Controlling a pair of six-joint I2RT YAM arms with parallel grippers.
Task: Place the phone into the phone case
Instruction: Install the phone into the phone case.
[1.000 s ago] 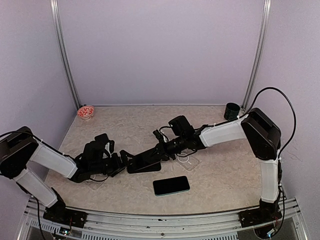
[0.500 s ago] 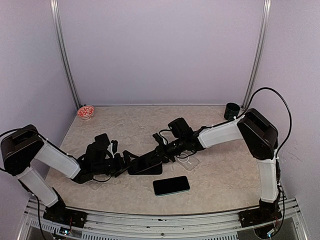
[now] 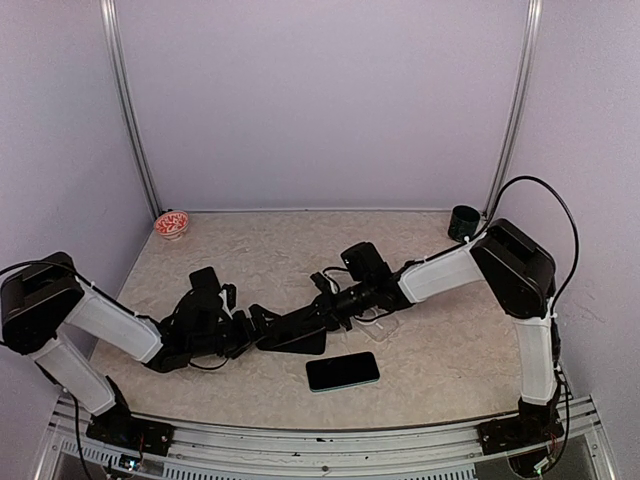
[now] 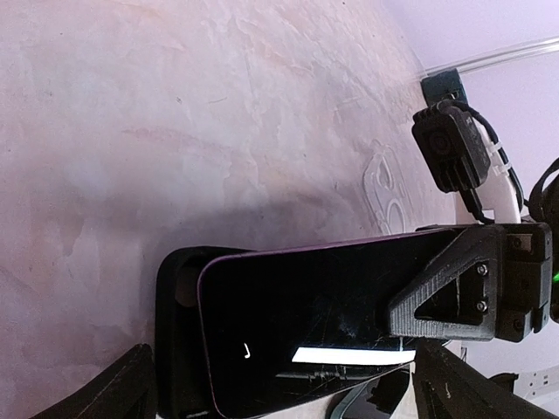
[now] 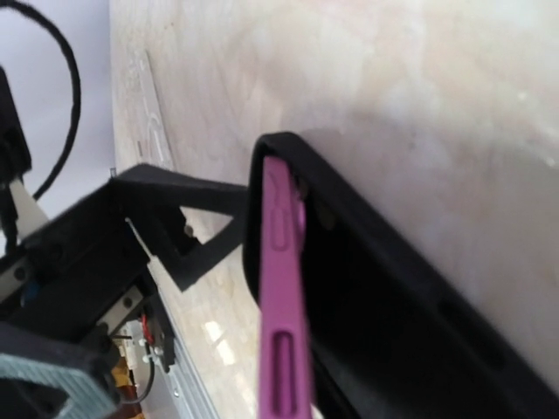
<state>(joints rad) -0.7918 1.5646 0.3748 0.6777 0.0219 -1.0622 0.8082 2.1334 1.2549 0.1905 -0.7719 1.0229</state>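
The phone (image 3: 300, 322), dark-screened with a purple edge (image 5: 284, 305), is tilted with its left end down in the black phone case (image 3: 296, 340) lying on the table. My right gripper (image 3: 328, 310) is shut on the phone's right end; one of its fingers (image 4: 472, 279) presses on the screen (image 4: 297, 323). My left gripper (image 3: 256, 326) stands open at the case's left end, its fingertips (image 4: 127, 391) low on either side of the case (image 4: 175, 332). In the right wrist view the case wall (image 5: 393, 297) sits just behind the phone.
A second phone with a teal edge (image 3: 342, 371) lies flat near the front. A clear case (image 3: 380, 325) rests under the right arm. A red-and-white bowl (image 3: 172, 224) and a dark cup (image 3: 463, 221) stand at the back corners.
My left gripper has slid a little right toward the case's end. The right gripper and phone have shifted slightly, the phone still angled into the case.
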